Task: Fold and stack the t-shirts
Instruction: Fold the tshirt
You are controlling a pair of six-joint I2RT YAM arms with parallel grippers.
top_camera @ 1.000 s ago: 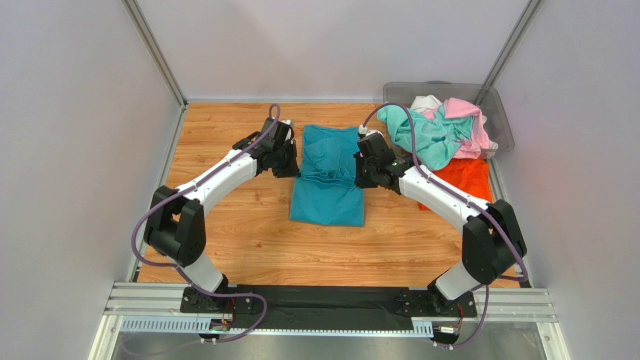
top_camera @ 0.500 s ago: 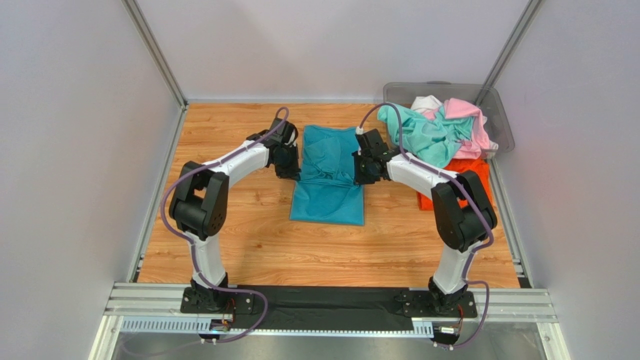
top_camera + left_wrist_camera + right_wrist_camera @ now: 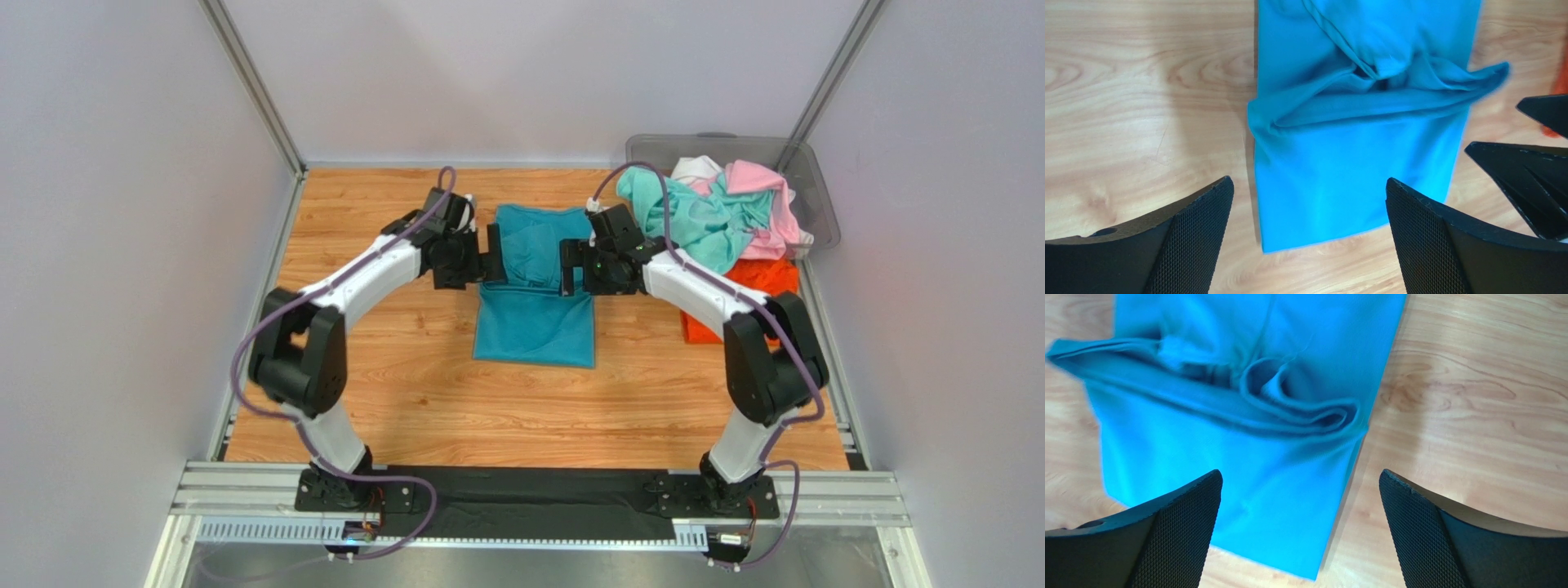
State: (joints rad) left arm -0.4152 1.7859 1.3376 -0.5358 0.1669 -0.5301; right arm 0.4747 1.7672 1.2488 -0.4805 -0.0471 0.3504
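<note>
Teal-blue t-shirt, soft rectangle, bunched crosswise ridge

- Wooden tabletop: light orange-brown plank grain, and it's basically the whole floor of the cell.
- Grey see-through plastic bin, tucked in the far right corner.
- Plain white walls on the left, right and far sides, with slanted metal posts at the far corners.
- Aluminium rail runs along the near edge, with a black strip across its middle.

White-and-black arms, purple cables
</note>
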